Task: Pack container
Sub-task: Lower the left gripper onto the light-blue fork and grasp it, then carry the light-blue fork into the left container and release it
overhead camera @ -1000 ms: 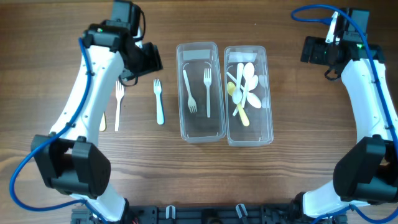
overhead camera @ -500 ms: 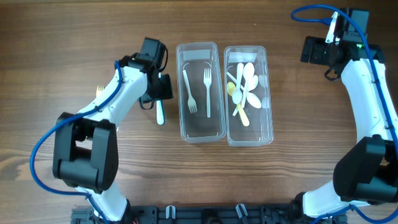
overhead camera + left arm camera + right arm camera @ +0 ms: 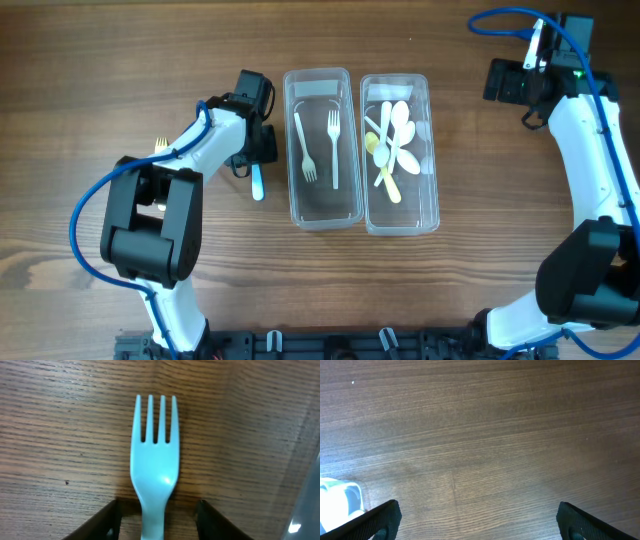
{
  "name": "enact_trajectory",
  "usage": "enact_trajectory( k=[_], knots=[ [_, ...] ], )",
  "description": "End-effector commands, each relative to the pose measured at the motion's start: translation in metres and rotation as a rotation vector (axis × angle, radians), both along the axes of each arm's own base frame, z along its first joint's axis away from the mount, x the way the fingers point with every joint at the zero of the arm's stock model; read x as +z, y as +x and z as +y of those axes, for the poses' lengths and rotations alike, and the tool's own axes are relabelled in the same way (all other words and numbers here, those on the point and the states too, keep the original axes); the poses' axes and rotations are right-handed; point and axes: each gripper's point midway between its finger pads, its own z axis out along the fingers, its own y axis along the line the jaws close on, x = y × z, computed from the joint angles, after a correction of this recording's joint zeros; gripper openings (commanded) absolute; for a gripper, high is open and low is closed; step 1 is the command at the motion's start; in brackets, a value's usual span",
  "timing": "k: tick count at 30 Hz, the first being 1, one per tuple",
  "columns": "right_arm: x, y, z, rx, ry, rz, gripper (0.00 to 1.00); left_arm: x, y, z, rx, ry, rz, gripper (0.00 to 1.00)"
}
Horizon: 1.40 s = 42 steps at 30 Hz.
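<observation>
— Where is the blue fork (image 3: 154, 470) lying?
— On the desk (image 3: 70, 120), around the middle from front to back, just left of the left container (image 3: 322, 205). The left gripper (image 3: 252, 150) is straddling its handle, fingers apart.
— The right gripper (image 3: 475, 522)?
— Hovering near the far right corner, spread wide.

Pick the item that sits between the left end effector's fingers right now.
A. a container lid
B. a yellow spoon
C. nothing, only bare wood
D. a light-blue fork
D: the left wrist view shows the light-blue fork lying flat on the table, tines pointing away, its handle running between the open jaws of the left end effector.
</observation>
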Motion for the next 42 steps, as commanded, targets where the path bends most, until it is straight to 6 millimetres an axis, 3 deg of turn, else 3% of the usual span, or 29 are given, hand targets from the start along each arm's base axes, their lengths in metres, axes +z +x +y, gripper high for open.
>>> enact_trajectory(
  k=[1,3,8,11,14,20,24,28,31,42],
  knots=[
    [0.018,0.003,-0.001,-0.012,-0.012,-0.044,1.00,-0.023,-0.011,0.004,-0.007,0.021,0.066,0.28],
    [0.018,0.003,-0.001,-0.013,-0.011,-0.044,1.00,-0.023,-0.011,0.004,-0.007,0.021,0.065,0.04],
    [0.018,0.003,-0.001,-0.013,-0.011,-0.044,1.00,-0.021,-0.010,0.004,-0.008,0.021,0.059,0.04],
    [0.018,0.003,-0.001,-0.013,-0.011,-0.044,1.00,-0.008,0.001,0.007,-0.035,0.026,0.023,0.04],
    [0.018,0.003,-0.001,-0.012,-0.012,-0.044,1.00,0.027,0.022,0.019,-0.018,0.065,-0.054,0.04],
    [0.018,0.003,-0.001,-0.012,-0.012,-0.044,1.00,0.131,0.069,0.027,0.033,0.035,-0.297,0.04],
    [0.018,0.003,-0.001,-0.013,-0.011,-0.044,1.00,0.182,0.076,-0.006,-0.026,-0.138,-0.397,0.04],
    [0.018,0.003,-0.001,-0.012,-0.011,-0.044,0.99,0.210,0.065,-0.054,-0.141,-0.367,-0.415,0.04],
    [0.018,0.003,-0.001,-0.012,-0.012,-0.044,1.00,0.211,0.054,-0.074,-0.189,-0.447,-0.379,0.04],
    [0.018,0.003,-0.001,-0.012,-0.012,-0.044,1.00,0.151,0.020,-0.132,-0.302,-0.432,-0.181,0.04]
  ],
)
